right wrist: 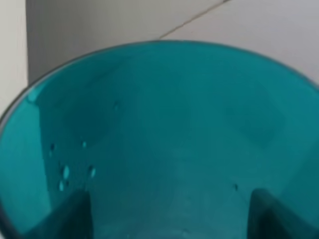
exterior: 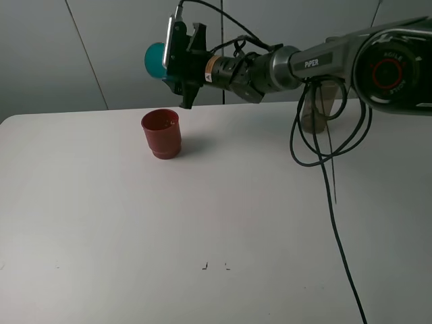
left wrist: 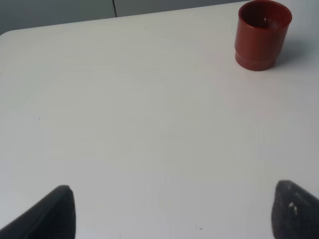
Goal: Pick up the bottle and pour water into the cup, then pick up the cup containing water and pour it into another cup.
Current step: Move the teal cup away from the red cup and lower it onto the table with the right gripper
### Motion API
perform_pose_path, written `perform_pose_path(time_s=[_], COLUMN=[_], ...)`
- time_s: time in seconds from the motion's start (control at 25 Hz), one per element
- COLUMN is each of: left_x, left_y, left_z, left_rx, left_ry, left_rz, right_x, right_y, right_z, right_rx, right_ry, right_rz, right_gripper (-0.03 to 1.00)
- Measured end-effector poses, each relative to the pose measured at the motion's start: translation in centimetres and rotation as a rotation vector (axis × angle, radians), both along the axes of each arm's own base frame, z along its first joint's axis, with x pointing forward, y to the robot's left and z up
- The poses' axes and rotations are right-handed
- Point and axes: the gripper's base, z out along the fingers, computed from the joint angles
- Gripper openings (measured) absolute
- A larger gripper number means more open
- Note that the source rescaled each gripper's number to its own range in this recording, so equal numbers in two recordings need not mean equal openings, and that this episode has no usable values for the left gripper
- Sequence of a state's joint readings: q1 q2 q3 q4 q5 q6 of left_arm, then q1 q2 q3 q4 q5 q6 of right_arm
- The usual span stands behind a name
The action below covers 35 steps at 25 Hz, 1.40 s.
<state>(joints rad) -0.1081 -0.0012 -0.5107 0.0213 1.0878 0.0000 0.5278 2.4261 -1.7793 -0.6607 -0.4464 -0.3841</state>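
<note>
From the high view we see our right pincer (exterior: 177, 57) at upper centre, clamped on the teal cup (exterior: 155, 59) and turned sideways above and just behind the brick-red cup (exterior: 161, 133), a hold that suits tipping water down into it; the red cup stands upright on the white counter (exterior: 202, 223). The smoky bottle (exterior: 317, 108) stands upright at upper right, half hidden behind the arm and cables, apparently parked out of the pouring path. In the left wrist view, our left pincer (left wrist: 172, 211) shows two dark fingertips spread wide with nothing between them, hanging over bare counter, the red cup at upper right. The right wrist view is filled by the teal cup's wall, droplets clinging to it.
</note>
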Motion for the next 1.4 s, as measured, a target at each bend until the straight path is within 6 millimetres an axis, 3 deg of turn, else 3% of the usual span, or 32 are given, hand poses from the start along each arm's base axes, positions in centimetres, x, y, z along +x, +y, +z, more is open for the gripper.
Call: perform_pose_path(time_s=[0.32,0.6,0.88,1.16,1.4], left_x=[0.0,0.0,0.0,0.0,0.0], left_y=[0.0,0.0,0.0,0.0,0.0], left_z=[0.0,0.0,0.0,0.0,0.0], left_rx=[0.0,0.0,0.0,0.006,0.006], left_ry=[0.0,0.0,0.0,-0.001,-0.001], left_rz=[0.0,0.0,0.0,-0.003,-0.003], right_x=[-0.7,-3.9,-8.5,-13.4,-16.3], right_y=[-1.0,-3.6,-8.4,-13.4,-16.2], right_z=[3.8,4.5,4.8,3.5,0.5], right_rx=[0.452,0.501,0.561,0.635,0.73], right_ry=[0.42,0.554,0.651,0.741,0.784], right_rz=[-0.146,-0.215,-0.304,-0.424,-0.523], right_gripper=[0.05,0.05,0.05,0.05,0.05])
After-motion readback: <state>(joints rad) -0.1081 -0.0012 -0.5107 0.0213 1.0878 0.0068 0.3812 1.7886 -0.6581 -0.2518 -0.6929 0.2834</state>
